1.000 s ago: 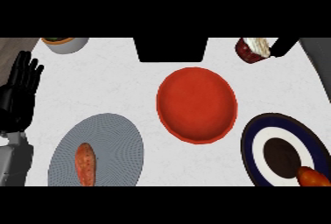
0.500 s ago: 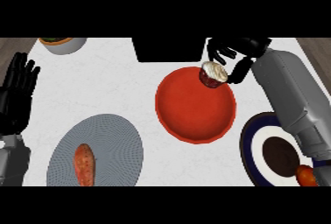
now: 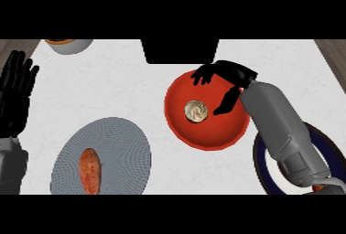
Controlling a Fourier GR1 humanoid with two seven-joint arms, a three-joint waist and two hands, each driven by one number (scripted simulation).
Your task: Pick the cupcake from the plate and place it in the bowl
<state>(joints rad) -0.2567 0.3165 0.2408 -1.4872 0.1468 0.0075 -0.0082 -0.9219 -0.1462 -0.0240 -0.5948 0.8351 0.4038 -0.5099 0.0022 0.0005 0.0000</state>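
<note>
The counter (image 3: 121, 91) looks like pale stone, white with faint grey mottling, smooth and pretty matt. Right under the right hand (image 3: 226, 75) the red bowl (image 3: 202, 135) has a slight sheen, like glazed ceramic or plastic. The cupcake (image 3: 197, 111) in it, just left of the thumb, has a pale swirled top, dull finish. Both hands, the left hand (image 3: 17, 91) too, are flat black, plastic or rubber looking. The forearm (image 3: 280, 128) is smooth grey, satin, maybe painted metal. Well left of the right hand, the grey plate (image 3: 118, 137) shows fine concentric ribbing. The orange-red sweet potato on it looks fairly smooth, with small dark marks.
</note>
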